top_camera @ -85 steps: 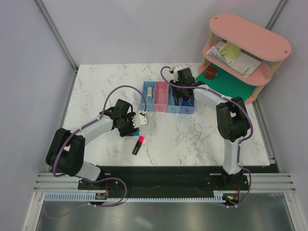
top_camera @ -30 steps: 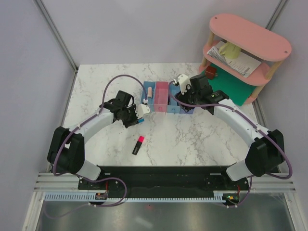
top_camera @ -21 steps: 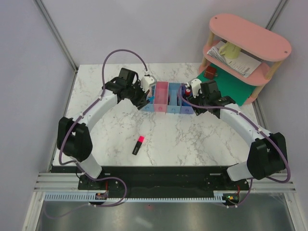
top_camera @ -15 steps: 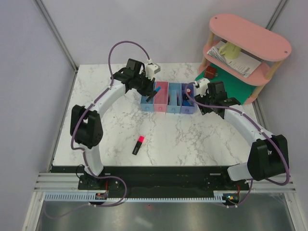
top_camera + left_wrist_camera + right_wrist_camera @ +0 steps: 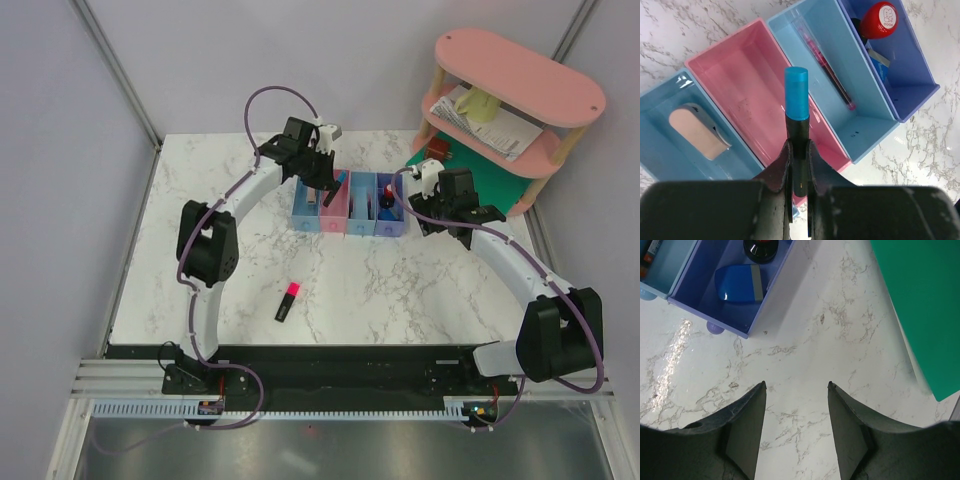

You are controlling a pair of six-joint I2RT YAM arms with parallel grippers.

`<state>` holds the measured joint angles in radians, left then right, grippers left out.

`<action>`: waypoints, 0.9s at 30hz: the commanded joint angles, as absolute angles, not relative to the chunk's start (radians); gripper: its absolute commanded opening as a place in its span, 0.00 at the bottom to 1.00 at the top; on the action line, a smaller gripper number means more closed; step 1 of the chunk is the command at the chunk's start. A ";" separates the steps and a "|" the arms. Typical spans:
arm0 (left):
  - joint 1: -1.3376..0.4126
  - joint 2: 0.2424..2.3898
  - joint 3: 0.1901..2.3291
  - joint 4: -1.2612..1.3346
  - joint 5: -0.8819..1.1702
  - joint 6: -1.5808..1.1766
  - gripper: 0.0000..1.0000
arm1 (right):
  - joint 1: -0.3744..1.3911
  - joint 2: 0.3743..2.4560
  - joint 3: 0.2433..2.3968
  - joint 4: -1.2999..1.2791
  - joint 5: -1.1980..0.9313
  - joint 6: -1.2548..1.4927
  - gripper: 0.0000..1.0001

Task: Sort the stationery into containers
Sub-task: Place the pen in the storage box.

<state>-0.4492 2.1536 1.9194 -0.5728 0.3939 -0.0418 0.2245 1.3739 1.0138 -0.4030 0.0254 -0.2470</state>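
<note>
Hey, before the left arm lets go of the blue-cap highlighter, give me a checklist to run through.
1. Grip: left gripper shut on blue-cap highlighter: ok.
2. Aim: highlighter lined up over pink bin in the wrist view: ok.
3. Room: nothing lies in the pink bin: ok.
4. Other arm: right gripper open, apart from the purple-blue bin: ok.
5. Drop height above the bin: cannot tell.
6. All sorted: not ok, pink-cap highlighter lies on the table.

In the row of bins (image 5: 348,228), a stapler (image 5: 694,130) is placed leftmost, a pen (image 5: 827,75) third, bottle (image 5: 879,20) and block (image 5: 737,284) fourth.
</note>
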 commanded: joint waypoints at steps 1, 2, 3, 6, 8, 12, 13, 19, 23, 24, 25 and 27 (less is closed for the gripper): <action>-0.462 2.174 1.937 -0.545 0.362 -0.106 0.02 | 0.221 1.347 1.017 -0.373 0.017 -0.229 0.60; -0.463 2.175 1.930 -0.540 0.357 -0.103 0.02 | 0.219 1.347 1.019 -0.371 0.015 -0.227 0.60; -0.463 2.178 1.928 -0.540 0.353 -0.095 0.03 | 0.219 1.347 1.020 -0.373 0.012 -0.229 0.60; -0.469 2.184 1.924 -0.538 0.338 -0.080 0.09 | 0.219 1.345 1.022 -0.371 0.008 -0.227 0.60; -0.471 2.187 1.922 -0.538 0.334 -0.074 0.15 | 0.219 1.344 1.022 -0.373 0.008 -0.227 0.60; -0.471 2.192 1.916 -0.540 0.321 -0.061 0.26 | 0.219 1.335 1.020 -0.374 0.008 -0.227 0.60; -0.471 2.191 1.913 -0.538 0.321 -0.060 0.30 | 0.219 1.333 1.020 -0.376 0.008 -0.227 0.60; -0.474 2.192 1.908 -0.538 0.318 -0.052 0.39 | 0.219 1.328 1.019 -0.376 0.003 -0.224 0.60; -0.479 2.175 1.907 -0.543 0.322 -0.037 0.39 | 0.219 1.322 1.017 -0.376 0.003 -0.222 0.60; -0.480 2.145 1.907 -0.551 0.330 -0.026 0.39 | 0.221 1.321 1.020 -0.377 0.002 -0.222 0.60; -0.480 2.125 1.905 -0.561 0.331 -0.014 0.39 | 0.219 1.318 1.020 -0.379 0.003 -0.224 0.60; -0.483 2.041 1.887 -0.613 0.325 0.030 0.40 | 0.219 1.309 1.025 -0.383 0.005 -0.232 0.60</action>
